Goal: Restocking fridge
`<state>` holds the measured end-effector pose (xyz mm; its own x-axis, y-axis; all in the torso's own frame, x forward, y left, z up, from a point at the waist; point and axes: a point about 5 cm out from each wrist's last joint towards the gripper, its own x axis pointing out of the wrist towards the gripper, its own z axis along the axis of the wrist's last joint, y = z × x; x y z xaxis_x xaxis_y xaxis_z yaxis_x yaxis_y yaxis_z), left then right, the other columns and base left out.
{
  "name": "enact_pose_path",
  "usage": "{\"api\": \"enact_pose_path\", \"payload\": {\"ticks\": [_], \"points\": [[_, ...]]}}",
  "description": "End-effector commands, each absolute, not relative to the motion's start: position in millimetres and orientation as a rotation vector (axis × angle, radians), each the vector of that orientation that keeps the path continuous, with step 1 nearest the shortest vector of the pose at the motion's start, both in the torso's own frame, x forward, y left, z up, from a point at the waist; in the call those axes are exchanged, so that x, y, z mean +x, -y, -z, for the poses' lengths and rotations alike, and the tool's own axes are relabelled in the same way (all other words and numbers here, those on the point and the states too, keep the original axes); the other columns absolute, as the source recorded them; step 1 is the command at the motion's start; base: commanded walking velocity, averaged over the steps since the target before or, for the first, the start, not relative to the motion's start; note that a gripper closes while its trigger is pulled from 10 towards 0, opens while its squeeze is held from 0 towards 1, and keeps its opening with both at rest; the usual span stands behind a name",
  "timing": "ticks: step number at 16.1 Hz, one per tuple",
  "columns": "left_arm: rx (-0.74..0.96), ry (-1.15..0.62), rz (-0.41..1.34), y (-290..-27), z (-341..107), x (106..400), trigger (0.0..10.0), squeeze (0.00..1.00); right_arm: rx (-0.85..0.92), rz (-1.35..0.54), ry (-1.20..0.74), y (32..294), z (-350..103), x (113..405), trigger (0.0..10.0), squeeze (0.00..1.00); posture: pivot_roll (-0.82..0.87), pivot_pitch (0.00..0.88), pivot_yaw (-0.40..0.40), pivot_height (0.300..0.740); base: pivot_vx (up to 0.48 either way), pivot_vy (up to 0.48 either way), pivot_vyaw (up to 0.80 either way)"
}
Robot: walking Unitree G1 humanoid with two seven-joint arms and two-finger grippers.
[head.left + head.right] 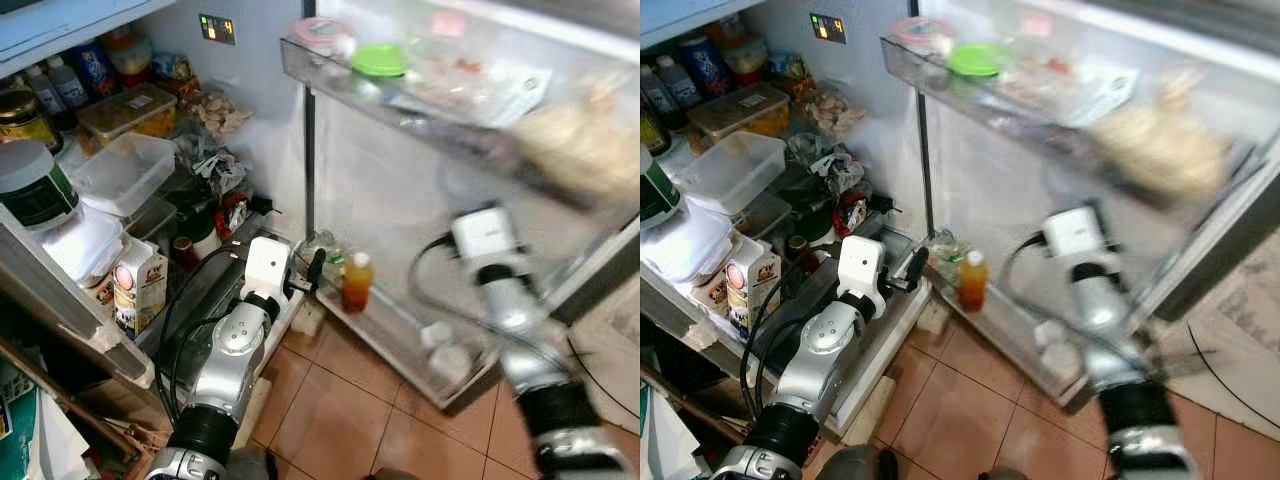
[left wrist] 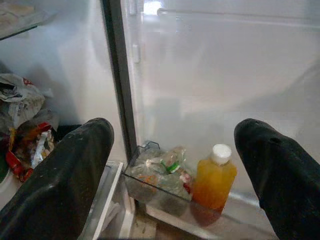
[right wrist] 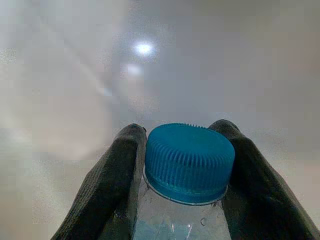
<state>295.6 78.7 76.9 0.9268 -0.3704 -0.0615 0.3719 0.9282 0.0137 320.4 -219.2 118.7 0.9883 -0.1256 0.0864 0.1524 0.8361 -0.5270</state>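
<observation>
Between right hand (image 3: 185, 190) fingers, bottle (image 3: 189, 160).

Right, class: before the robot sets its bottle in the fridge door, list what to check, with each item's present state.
1. Right tool shut on the blue-capped bottle: ok.
2. Fridge door open: ok.
3. Free room on the bottom door shelf beside the orange juice bottle: ok.
4. Left tool open, holding nothing: ok.
5. Bottle upright over the shelf: cannot tell, head views blurred.
</observation>
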Motion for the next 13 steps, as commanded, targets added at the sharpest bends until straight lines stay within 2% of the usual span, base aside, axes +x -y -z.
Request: {"api": "enact_pose_path", "payload": {"ticks": [1,5,6,7,8,9,13], "points": [[0.034,-0.05,0.378,-78.0,-80.6,296.9,10.0,0.0,-0.56,0.164,0.089,220.6,-129.5,325.9,10.0,0.0,0.03,0.0,-0.003,0.74,0.0,0.0,0.0],[0.033,-0.05,0.369,-84.2,-79.9,294.8,10.0,0.0,-0.477,0.046,0.094,190.7,-123.3,329.6,10.0,0.0,0.05,0.0,-0.008,0.74,0.0,0.0,0.0],[0.038,-0.05,0.363,-87.0,-79.7,293.7,10.0,0.0,-0.417,-0.048,0.089,169.0,-117.6,328.3,10.0,0.0,0.06,0.005,-0.007,0.74,0.0,0.0,0.0],[0.039,-0.05,0.361,-87.9,-79.8,293.1,10.0,0.0,-0.401,-0.073,0.088,162.5,-116.0,327.7,10.0,0.0,0.06,0.007,-0.006,0.74,0.0,0.0,0.0],[0.035,-0.052,0.356,-93.3,-81.4,292.1,10.0,0.0,-0.371,-0.153,0.061,141.3,-106.8,324.4,10.0,0.0,0.07,0.029,0.003,0.74,0.307,0.0,0.0],[0.052,-0.057,0.354,-97.7,-80.7,289.8,10.0,0.0,-0.35,-0.171,0.045,133.0,-100.9,322.2,10.0,0.0,0.09,0.045,0.006,0.74,0.311,0.0,0.0],[0.069,-0.073,0.339,-107.9,-79.2,283.6,10.0,0.0,-0.316,-0.188,0.019,123.2,-96.3,325.3,10.0,0.0,0.11,0.082,0.015,0.74,0.318,0.0,0.0]]}}
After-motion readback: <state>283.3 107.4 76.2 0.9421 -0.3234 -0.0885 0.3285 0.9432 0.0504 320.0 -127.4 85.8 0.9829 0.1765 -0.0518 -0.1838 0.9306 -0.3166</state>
